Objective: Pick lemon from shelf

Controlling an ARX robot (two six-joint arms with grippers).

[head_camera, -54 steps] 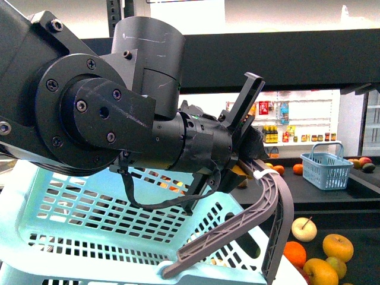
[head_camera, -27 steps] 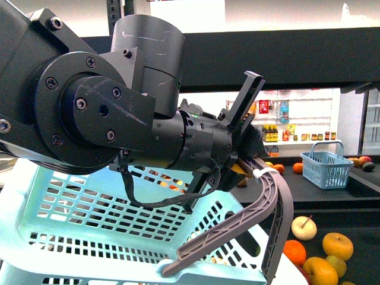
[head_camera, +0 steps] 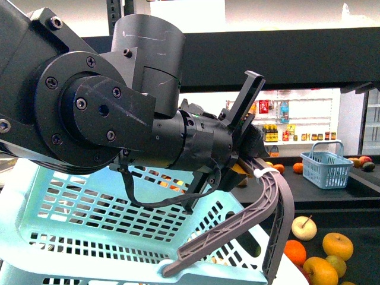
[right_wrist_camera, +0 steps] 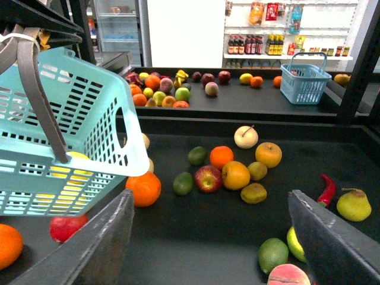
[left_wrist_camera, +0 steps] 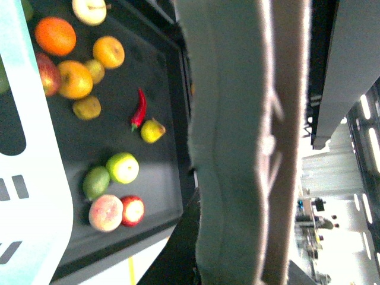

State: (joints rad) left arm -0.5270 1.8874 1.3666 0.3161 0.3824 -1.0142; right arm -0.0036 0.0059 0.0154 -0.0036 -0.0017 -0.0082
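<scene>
1. Right end effector [right_wrist_camera: 209, 199]: fingers spread wide with nothing between them; it hovers above the counter [right_wrist_camera: 196, 246], the dark tray of the black tiered stand.
2. Lemon [right_wrist_camera: 353, 205]: lies on the counter just beside a red chili [right_wrist_camera: 325, 189]; it sits apart from the main cluster of apples and oranges, and clear of both end effectors; the left wrist view shows the same fruit [left_wrist_camera: 152, 130], yellow with a small nub.
3. Left end effector [head_camera: 249, 130]: positioned at the grey handle [head_camera: 237, 228] of a pale blue basket [head_camera: 89, 219]; one finger juts upward; it clamps the handle; the handle fills the left wrist view at close range.
4. Basket: hangs tilted above the counter; a yellow shape shows through its slots, unidentifiable.
</scene>
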